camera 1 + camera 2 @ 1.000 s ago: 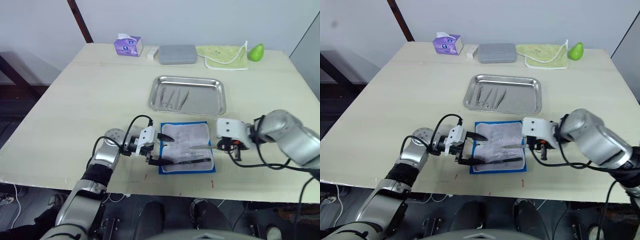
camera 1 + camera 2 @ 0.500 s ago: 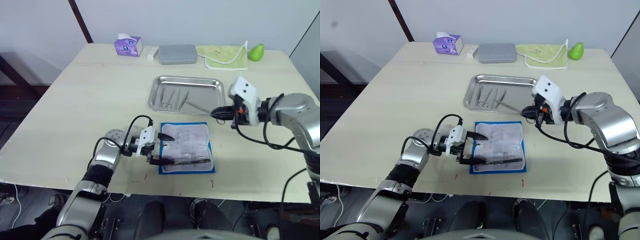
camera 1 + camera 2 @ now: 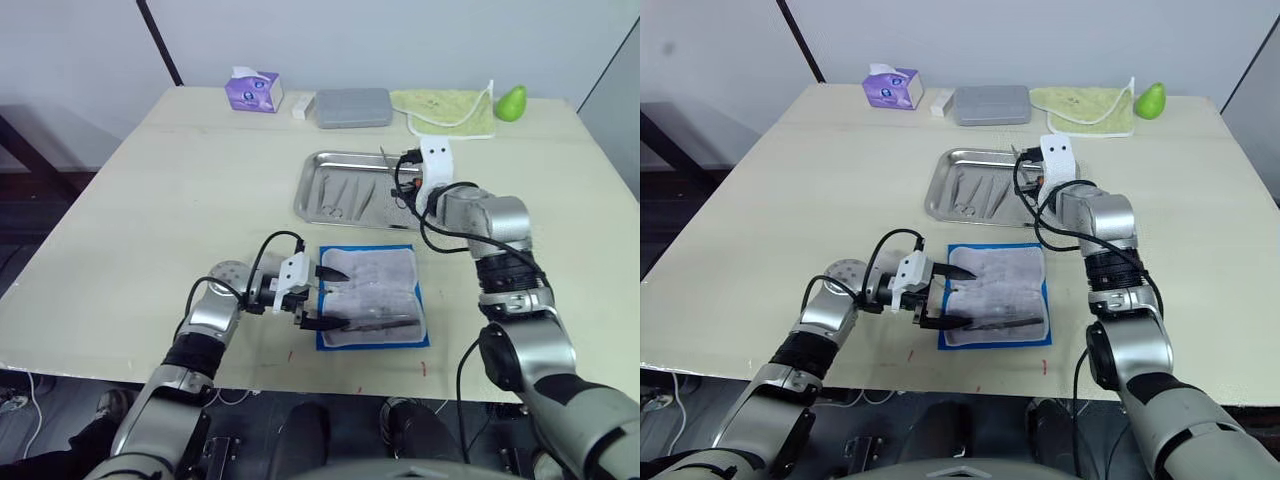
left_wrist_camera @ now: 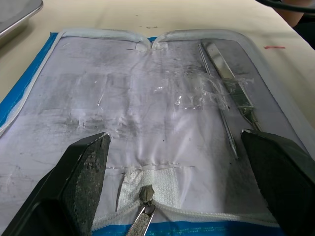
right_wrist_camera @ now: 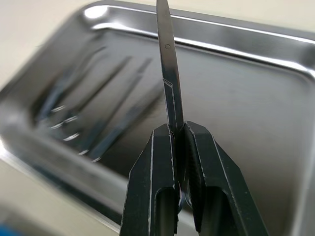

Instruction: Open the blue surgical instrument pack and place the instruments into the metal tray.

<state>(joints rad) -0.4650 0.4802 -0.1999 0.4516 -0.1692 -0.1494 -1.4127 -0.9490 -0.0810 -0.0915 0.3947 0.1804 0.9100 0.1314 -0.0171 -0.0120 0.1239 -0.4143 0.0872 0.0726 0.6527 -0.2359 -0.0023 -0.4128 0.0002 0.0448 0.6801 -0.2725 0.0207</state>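
The blue surgical instrument pack (image 3: pixel 372 297) lies open on the table, whitish lining up. A thin silvery instrument (image 4: pixel 229 83) still rests on the lining near its front edge. My left gripper (image 3: pixel 326 297) is open at the pack's left edge, one finger (image 4: pixel 81 172) on either side of the zipper end. The metal tray (image 3: pixel 306 200) sits just behind the pack, with several instruments (image 3: pixel 345 195) in its left half. My right gripper (image 5: pixel 178 130) hangs over the tray's right part (image 5: pixel 256 98), shut on a slim metal instrument (image 5: pixel 170 73) that points along the fingers.
Along the table's far edge are a purple tissue box (image 3: pixel 253 91), a small white item (image 3: pixel 303 107), a grey case (image 3: pixel 354 108), a yellow-green cloth (image 3: pixel 448 110) and a green pear (image 3: pixel 512 102). Bare tabletop lies to the left of the tray and pack.
My right gripper has carried an instrument from the pack's right side up and over the tray. The left gripper has stayed open at the pack's left edge.
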